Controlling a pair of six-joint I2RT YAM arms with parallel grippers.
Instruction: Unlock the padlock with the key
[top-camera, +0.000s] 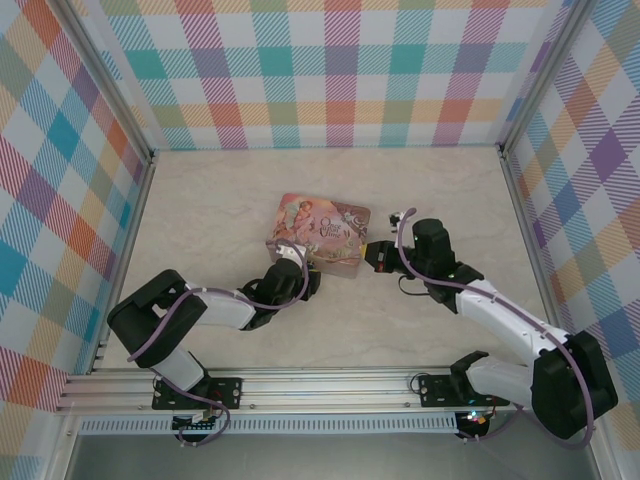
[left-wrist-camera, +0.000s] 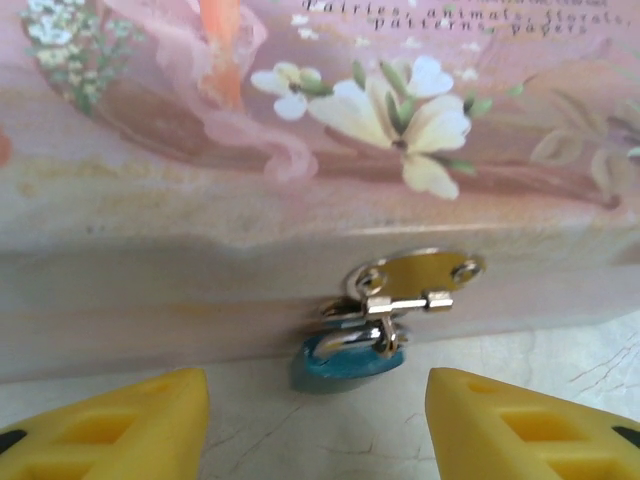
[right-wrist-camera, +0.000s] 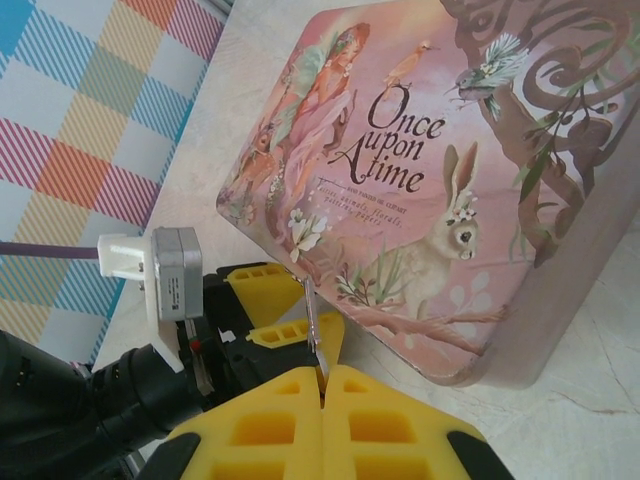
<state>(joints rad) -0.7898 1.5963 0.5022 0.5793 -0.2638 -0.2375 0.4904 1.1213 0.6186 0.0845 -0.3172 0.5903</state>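
Left wrist: left jaws spread before blue padlock (left-wrist-camera: 345, 362); right jaws pinch silvery key (right-wrist-camera: 312, 322).

Bright, even light from above; the tin (top-camera: 318, 235) drops just a faint soft shadow on the pale surface (top-camera: 220, 200) right beside it. Left wrist view is mushy: tin's front wall blurred, padlock (left-wrist-camera: 350, 358) below its hasp (left-wrist-camera: 420, 275) smeared, hasp glinting. Right wrist view: lid lettering crisp.

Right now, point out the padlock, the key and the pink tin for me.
padlock (left-wrist-camera: 342, 365), left wrist view, on its blue body under the hasp.
key (right-wrist-camera: 313, 320), right wrist view, on the thin metal shaft.
pink tin (top-camera: 320, 228), top external view, on its illustrated lid.
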